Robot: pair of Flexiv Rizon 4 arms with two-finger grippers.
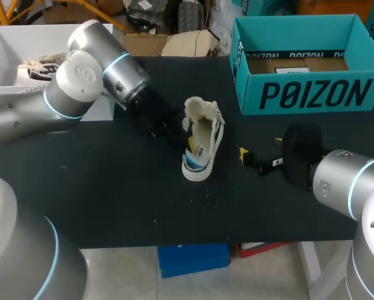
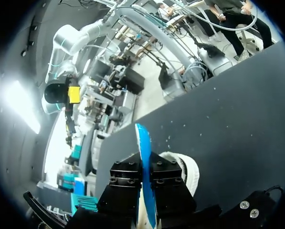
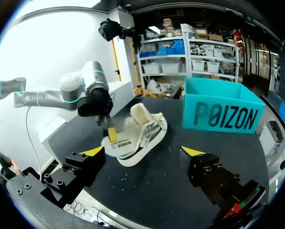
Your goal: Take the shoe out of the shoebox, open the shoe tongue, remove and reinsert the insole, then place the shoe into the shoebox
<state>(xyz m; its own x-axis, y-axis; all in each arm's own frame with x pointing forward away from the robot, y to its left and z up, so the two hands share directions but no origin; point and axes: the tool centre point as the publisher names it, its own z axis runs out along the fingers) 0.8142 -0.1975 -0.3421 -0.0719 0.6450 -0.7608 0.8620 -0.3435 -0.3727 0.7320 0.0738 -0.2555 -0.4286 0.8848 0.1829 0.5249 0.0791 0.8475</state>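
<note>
Left wrist view is the clearest one for my left gripper [image 2: 146,172]: both fingers are pinched tight on a thin blue strip standing on edge between them, which I'm pretty sure is the insole [image 2: 142,143], though seen edge-on like that I can't totally rule out the rim of the sole. The pale rounded end of the shoe [image 1: 202,140] sits right beside the fingers, touching or as good as. My guess is the grip is at that end because that's where the insole sticks out enough to grab, so this looks like the pull-out or push-back-in part of the job, can't say which. The shoe itself stands upright on its sole on the black table [image 1: 112,187], out of the box, with the tongue [image 3: 140,113] flopped up and the opening facing up, which makes sense if the insole has to slide through there. My right gripper [image 3: 143,151] is spread wide with nothing in it, hanging well above the table to one side of the shoe, near but not touching. The teal shoebox [image 1: 312,94] stands upright and open at the back right of the table, well apart from the shoe.
</note>
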